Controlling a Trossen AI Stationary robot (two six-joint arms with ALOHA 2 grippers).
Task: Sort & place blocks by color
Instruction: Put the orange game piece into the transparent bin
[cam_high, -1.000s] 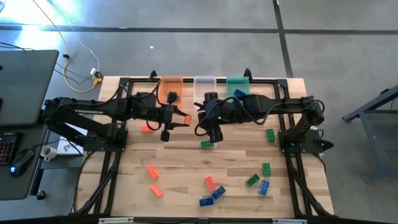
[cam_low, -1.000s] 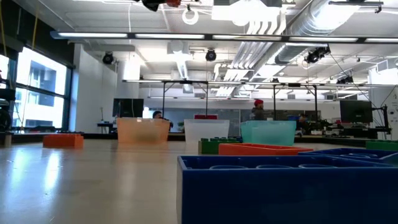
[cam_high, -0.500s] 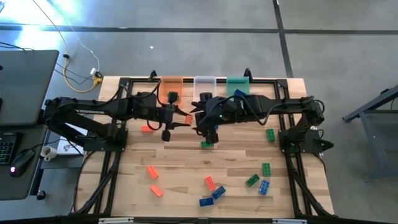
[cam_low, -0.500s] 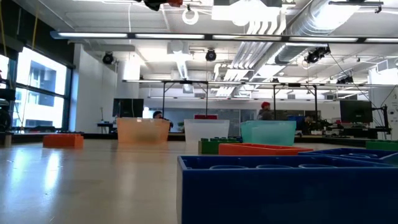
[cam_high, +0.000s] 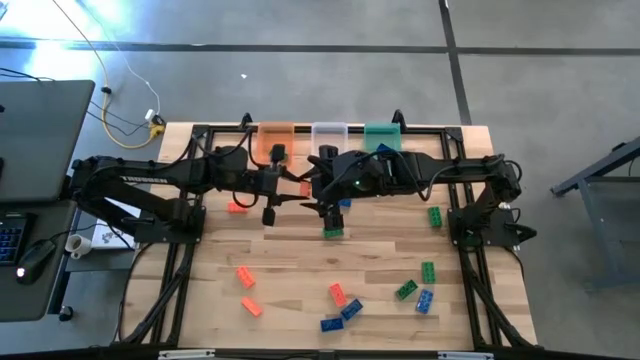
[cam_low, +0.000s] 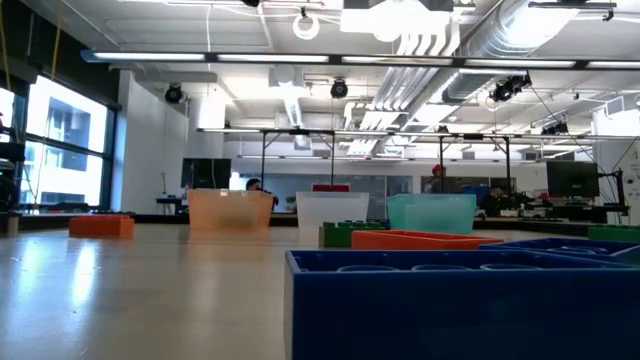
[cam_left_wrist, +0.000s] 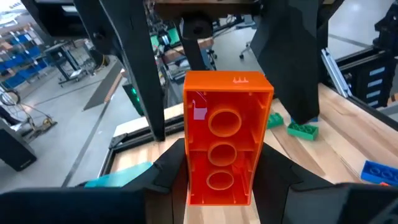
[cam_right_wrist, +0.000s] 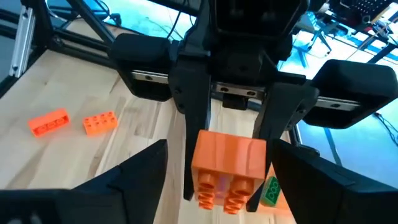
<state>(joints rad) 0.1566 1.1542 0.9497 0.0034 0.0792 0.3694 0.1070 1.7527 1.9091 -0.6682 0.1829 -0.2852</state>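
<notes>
while i hold the left gripper (cam_left_wrist: 219, 177) clamped on the orange block (cam_left_wrist: 224, 144), the brick sits upright between its jaws, hollow underside toward my wrist camera, in the air near mid-table. the right gripper (cam_high: 330, 207) has slid toward it over the last second and now faces it nose to nose, jaws spread wide with nothing gripped in them; from the right wrist the same orange block (cam_right_wrist: 229, 168) hangs already inside those open jaws, between the left fingers (cam_right_wrist: 198, 121). the green block (cam_high: 332, 232) lies on the wooden table (cam_high: 300, 260) below, passed over. i read this as a handover setting up, not yet made.
</notes>
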